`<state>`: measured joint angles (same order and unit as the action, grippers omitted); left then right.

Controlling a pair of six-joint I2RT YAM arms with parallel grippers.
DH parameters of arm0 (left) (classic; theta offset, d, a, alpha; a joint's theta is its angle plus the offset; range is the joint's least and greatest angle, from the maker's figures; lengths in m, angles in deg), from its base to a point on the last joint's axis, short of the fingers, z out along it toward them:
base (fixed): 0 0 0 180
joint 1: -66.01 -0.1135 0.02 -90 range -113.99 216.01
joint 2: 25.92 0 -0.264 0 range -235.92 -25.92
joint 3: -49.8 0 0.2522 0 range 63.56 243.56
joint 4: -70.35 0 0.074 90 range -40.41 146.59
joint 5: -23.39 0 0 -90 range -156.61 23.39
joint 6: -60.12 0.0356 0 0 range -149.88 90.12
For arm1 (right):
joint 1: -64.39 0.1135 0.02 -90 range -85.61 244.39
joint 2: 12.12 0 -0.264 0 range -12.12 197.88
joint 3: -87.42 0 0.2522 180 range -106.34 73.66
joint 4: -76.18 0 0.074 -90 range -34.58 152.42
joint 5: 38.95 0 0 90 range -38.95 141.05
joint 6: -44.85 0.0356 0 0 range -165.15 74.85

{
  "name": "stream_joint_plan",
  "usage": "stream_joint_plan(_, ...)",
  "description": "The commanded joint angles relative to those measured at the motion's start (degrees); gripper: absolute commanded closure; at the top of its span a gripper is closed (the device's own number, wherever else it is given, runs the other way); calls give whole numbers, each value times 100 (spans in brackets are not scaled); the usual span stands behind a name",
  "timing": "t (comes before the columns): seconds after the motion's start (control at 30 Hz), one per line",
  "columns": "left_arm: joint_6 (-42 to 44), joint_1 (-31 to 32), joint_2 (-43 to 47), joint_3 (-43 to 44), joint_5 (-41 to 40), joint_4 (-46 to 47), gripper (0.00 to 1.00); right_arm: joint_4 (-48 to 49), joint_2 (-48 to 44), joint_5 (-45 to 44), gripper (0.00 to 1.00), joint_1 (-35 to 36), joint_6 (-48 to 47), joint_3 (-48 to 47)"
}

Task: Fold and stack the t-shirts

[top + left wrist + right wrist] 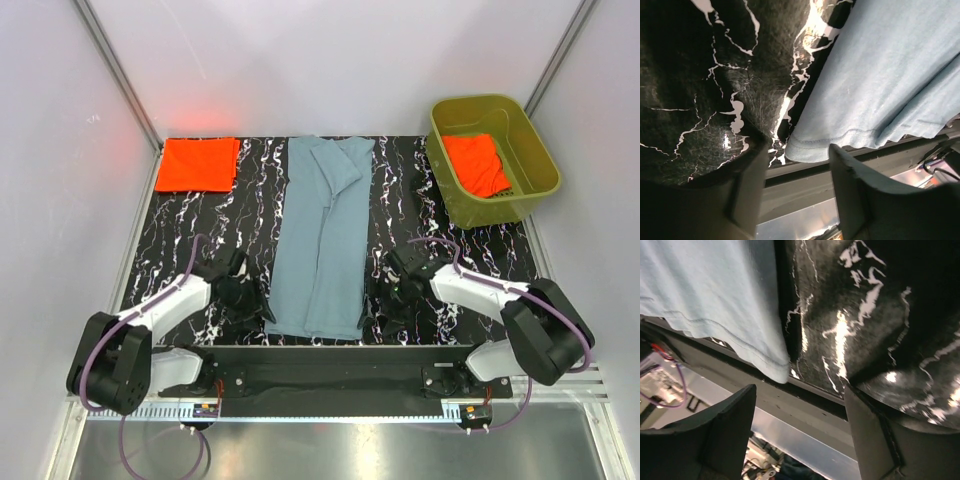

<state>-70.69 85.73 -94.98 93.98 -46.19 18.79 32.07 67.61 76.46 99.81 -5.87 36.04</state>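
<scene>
The large blue-grey t-shirt [322, 235] lies as a long strip down the middle of the black marbled mat, sides folded in, hem at the near edge. My left gripper [256, 311] stands open at its near left hem corner [807, 148], one finger [850, 175] just over the hem, nothing gripped. On the other side, my right gripper [372, 312] is open beside the near right hem corner [775, 371], fingers apart from the cloth. A folded orange-red t-shirt [197, 163] sits at the far left corner. Another orange-red t-shirt [477, 165] lies crumpled in the tub.
The olive-green plastic tub [530, 150] stands at the far right, partly off the mat. A dark metal rail [330, 355] runs along the mat's near edge right below both grippers. White walls enclose the sides and back.
</scene>
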Motion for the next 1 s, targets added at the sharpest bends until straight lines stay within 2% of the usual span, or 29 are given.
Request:
stream_joint_plan(0.0,-207,49,-71,-53,-205,317,48,1460,6,526,23,44,675,220)
stream_joint_plan(0.13,-172,137,-450,0,-276,326,49,1804,87,501,25,44,967,686)
stream_joint_plan(0.37,-233,251,-512,-62,-434,353,51,1954,175,368,33,35,1150,721)
stream_joint_plan(0.5,-295,400,-486,-97,-522,317,56,1971,175,351,42,44,1327,897)
stream_joint_plan(0.8,-418,506,-301,-53,-882,89,58,2042,562,597,42,88,1380,1082)
stream_joint_plan(0.83,-418,515,-293,-36,-900,89,63,2050,588,571,43,97,1362,1065)
stream_joint_plan(0.87,-410,515,-319,-36,-900,97,68,2042,640,536,52,97,1345,1047)
stream_joint_plan(0.9,-401,523,-319,-36,-822,124,76,2042,632,492,66,88,1319,1047)
stream_joint_plan(0.93,-357,558,-328,-27,-769,159,97,1963,597,430,79,88,1266,1038)
stream_joint_plan(0.97,-365,646,-345,-1,-742,159,100,1658,388,317,100,88,1283,1038)
